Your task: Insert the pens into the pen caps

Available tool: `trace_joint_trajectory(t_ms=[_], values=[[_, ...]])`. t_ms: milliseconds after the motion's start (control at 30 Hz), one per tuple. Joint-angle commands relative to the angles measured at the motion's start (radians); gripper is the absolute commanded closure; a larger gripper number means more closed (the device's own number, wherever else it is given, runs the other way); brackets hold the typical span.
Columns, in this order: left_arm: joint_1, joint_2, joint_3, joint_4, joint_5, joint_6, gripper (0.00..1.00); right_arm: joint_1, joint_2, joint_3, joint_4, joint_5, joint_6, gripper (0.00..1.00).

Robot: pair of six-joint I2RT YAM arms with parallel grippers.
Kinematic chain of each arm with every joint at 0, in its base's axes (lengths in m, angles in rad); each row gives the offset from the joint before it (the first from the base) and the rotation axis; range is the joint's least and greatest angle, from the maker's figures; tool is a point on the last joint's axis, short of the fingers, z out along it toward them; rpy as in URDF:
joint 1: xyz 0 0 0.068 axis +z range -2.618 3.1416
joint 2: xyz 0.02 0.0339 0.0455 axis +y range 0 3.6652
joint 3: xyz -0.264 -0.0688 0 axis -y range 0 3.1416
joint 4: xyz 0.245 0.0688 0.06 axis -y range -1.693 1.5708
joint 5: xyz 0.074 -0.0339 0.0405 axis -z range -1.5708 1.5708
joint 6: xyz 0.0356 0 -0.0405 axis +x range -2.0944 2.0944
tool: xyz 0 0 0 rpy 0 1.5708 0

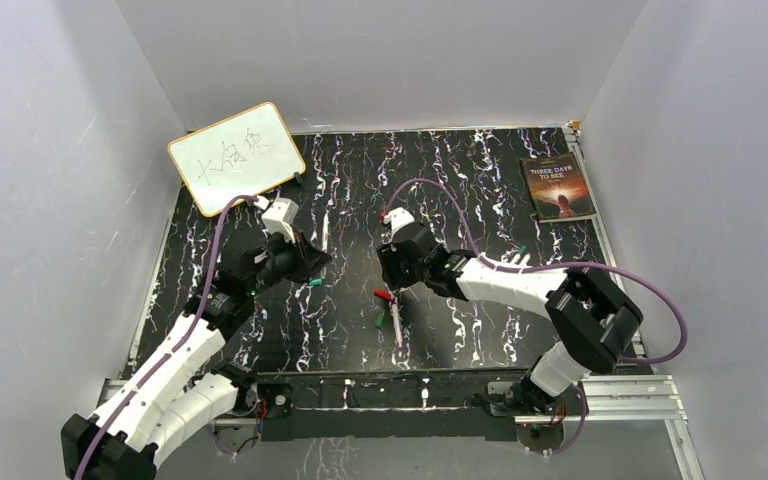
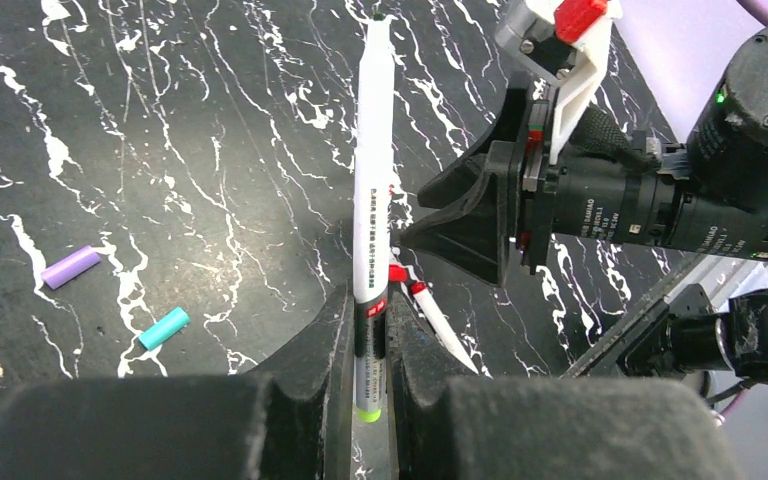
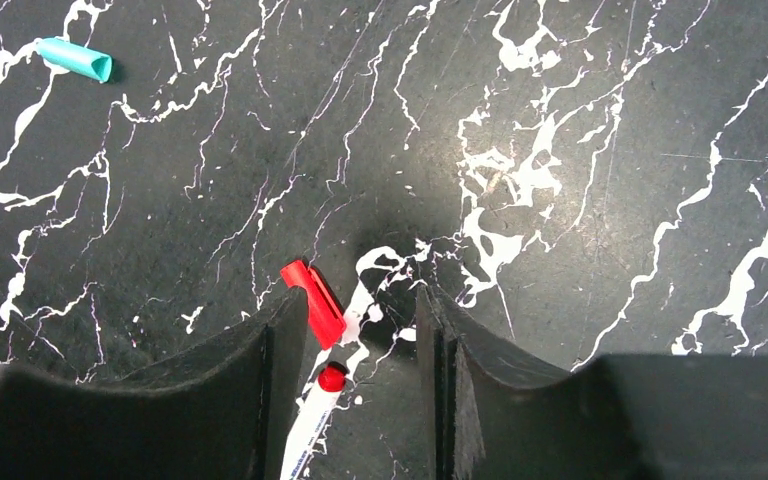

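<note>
My left gripper point(image 2: 370, 300) is shut on a white pen point(image 2: 372, 190) with a green end; the pen sticks out ahead of the fingers, above the table. A purple cap point(image 2: 70, 266) and a teal cap point(image 2: 164, 328) lie on the table to its left. My right gripper point(image 3: 358, 300) is open and low over the table. A red cap point(image 3: 313, 300) lies by its left finger, and a red-ended pen point(image 3: 312, 425) lies between the jaws just behind the cap. The teal cap point(image 3: 75, 58) is far to the upper left. In the top view the grippers point(image 1: 312, 262) point(image 1: 392, 275) face each other.
A small whiteboard point(image 1: 237, 157) leans at the back left and a dark book point(image 1: 558, 186) lies at the back right. A green cap point(image 1: 380, 321) lies beside the red-ended pen point(image 1: 397, 325). White walls close in the marbled black table point(image 1: 480, 330) on three sides.
</note>
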Motion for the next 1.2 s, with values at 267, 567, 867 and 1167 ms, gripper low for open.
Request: trace_joint_trajectory(t_ms=[267, 567, 867, 1167], values=[[0.002, -0.023, -0.018, 0.035, 0.060, -0.006, 1.00, 0.039, 0.028, 0.000, 0.026, 0.005, -0.036, 0.53], [0.002, -0.015, -0.017, 0.062, 0.129, -0.006, 1.00, 0.077, 0.102, 0.020, 0.032, 0.002, -0.039, 0.52], [0.002, -0.037, -0.029, 0.044, 0.108, -0.007, 1.00, 0.085, 0.130, 0.033, 0.010, 0.023, -0.020, 0.65], [0.002, -0.038, -0.032, 0.041, 0.112, -0.007, 1.00, 0.087, 0.096, 0.089, -0.043, 0.031, 0.005, 0.98]])
